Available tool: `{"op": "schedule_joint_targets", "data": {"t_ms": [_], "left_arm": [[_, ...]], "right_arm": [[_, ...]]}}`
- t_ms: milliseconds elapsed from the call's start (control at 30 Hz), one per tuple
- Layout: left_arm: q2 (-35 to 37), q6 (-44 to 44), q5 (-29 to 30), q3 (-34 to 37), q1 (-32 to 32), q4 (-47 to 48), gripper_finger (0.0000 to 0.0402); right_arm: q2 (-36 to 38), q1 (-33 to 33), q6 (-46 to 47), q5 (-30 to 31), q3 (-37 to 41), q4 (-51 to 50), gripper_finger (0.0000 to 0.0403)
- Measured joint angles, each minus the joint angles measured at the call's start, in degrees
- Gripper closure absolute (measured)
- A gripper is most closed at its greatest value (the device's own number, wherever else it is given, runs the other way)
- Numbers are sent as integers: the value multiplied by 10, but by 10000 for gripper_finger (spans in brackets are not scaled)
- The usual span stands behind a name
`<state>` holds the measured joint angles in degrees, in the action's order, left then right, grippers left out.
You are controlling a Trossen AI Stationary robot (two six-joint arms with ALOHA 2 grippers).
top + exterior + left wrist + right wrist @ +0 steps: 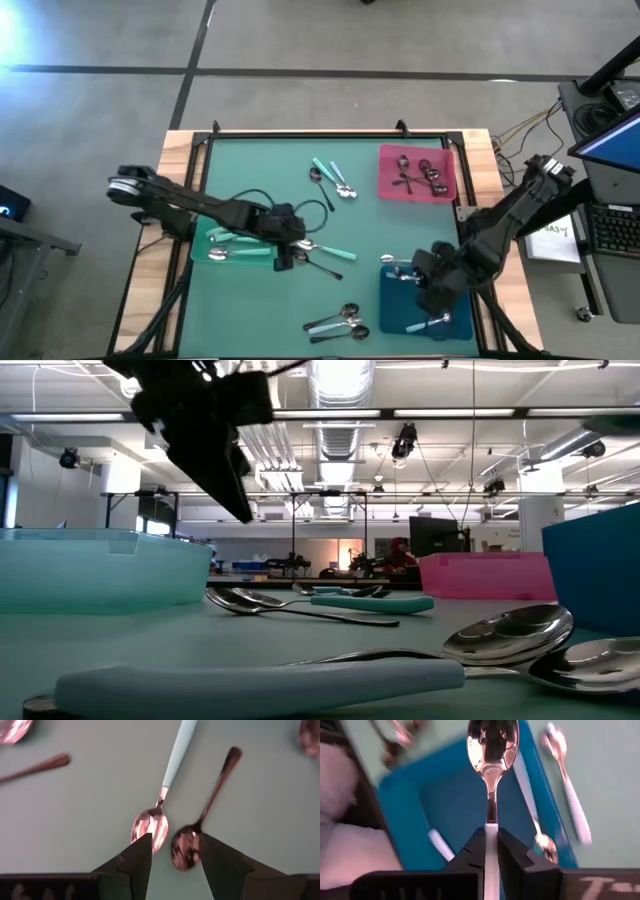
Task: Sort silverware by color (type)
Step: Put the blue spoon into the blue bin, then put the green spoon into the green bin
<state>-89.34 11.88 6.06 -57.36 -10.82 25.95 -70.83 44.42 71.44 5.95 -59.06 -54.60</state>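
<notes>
My right gripper (491, 831) hangs over the blue tray (455, 300) at the near right, shut on a pale-handled spoon (492, 750). Other pale-handled spoons lie in that tray (536, 827) and beside it on the green table (567, 785). My left gripper (175, 837) stands open at the table's middle, just above a teal-handled spoon (172, 765) and a dark all-metal spoon (212, 795); the dark spoon's bowl (184, 851) shows between its fingers, untouched. Teal spoons lie in the teal tray (215, 252), dark ones in the pink tray (390, 185). My right gripper pinches the spoon's pale handle (491, 826) between its two fingers, close to where the handle meets the metal neck. The fingers slant down and lie along the spoon. The spoon juts out ahead of them, bowl (492, 742) foremost, lifted clear above the blue tray.
Loose spoons lie on the green table: a few at the far middle (333, 180), a teal one and others at the centre (335, 252), several near the front edge (340, 322). Black rails (180, 150) frame the table.
</notes>
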Motion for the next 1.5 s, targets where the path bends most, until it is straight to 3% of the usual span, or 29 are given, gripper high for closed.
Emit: {"op": "schedule_joint_targets", "data": {"t_ms": [200, 400, 700, 1033, 1167, 1300, 1500], "left_arm": [[-105, -86, 0, -65, 10, 2, 255], [-194, -100, 12, -152, 12, 91, 255], [-237, -143, 6, -189, 21, 51, 255], [-253, -136, -18, -156, 48, -1, 271], [-255, -122, -45, -147, 54, -7, 309], [-254, -109, -49, -144, 55, -8, 379], [-255, -85, -38, -196, 58, 33, 388]], "right_arm": [[-37, 34, 79, -35, 30, 0, 380], [-68, 42, 76, -78, 34, -2, 310], [-72, 43, 59, -90, 34, -5, 241], [-72, 43, 44, -89, 34, -7, 246], [-72, 43, 44, -89, 34, -7, 256], [-72, 43, 42, -89, 34, -7, 265], [-72, 43, 15, -89, 34, -6, 265]]}}
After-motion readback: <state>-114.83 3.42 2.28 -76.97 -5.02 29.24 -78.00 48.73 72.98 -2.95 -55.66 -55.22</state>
